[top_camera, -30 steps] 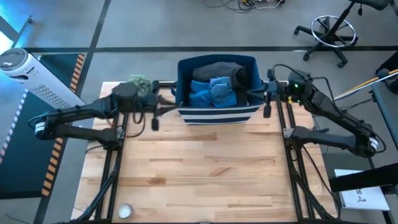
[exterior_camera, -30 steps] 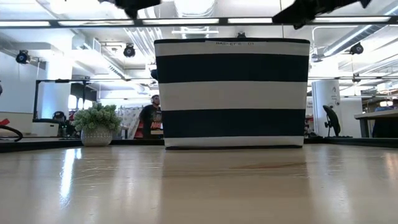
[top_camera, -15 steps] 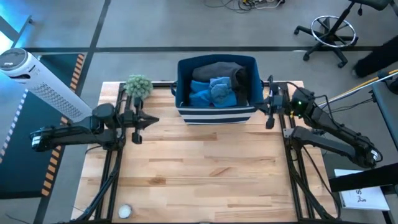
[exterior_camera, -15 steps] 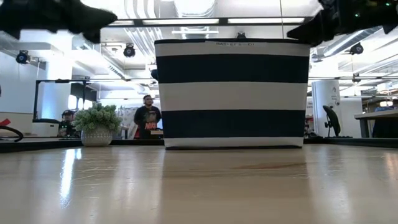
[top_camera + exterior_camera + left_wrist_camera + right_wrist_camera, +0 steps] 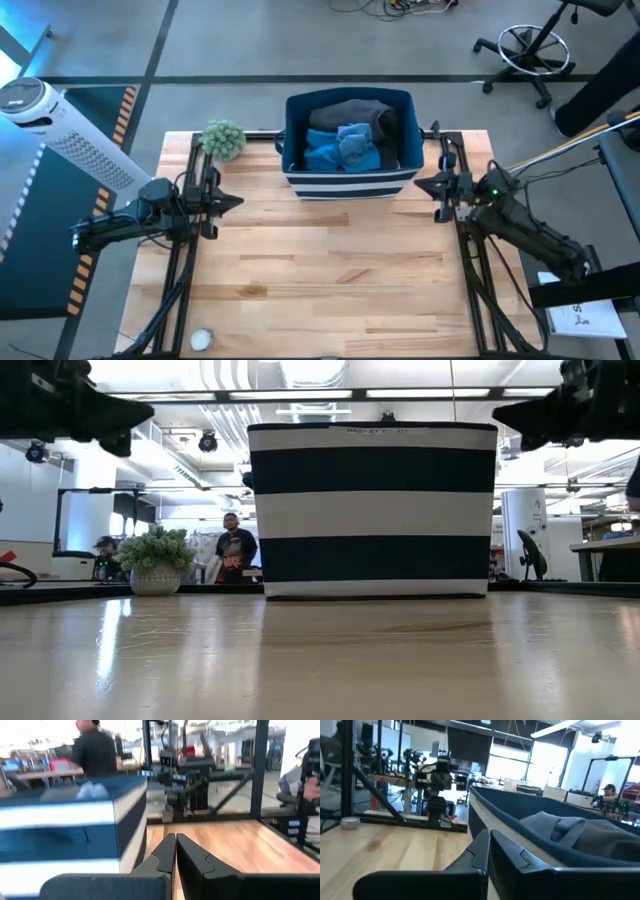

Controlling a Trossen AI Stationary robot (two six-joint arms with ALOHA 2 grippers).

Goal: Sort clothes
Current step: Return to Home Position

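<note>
The clothes lie piled in the navy bin with white stripes at the table's far middle: bright blue pieces in front, a dark charcoal one behind, grey fabric showing over the rim. My left gripper is shut and empty above the table's left side, pointing toward the bin. My right gripper is shut and empty above the table's right side, beside the bin's right wall.
A small green spiky ball plant in a white pot stands at the far left corner. A small round white object lies near the front left edge. People stand in the room beyond.
Both arms have drawn back from the bin toward their own sides of the table and toward the near edge. The left gripper has left the plant uncovered. Nothing in the bin has moved.
</note>
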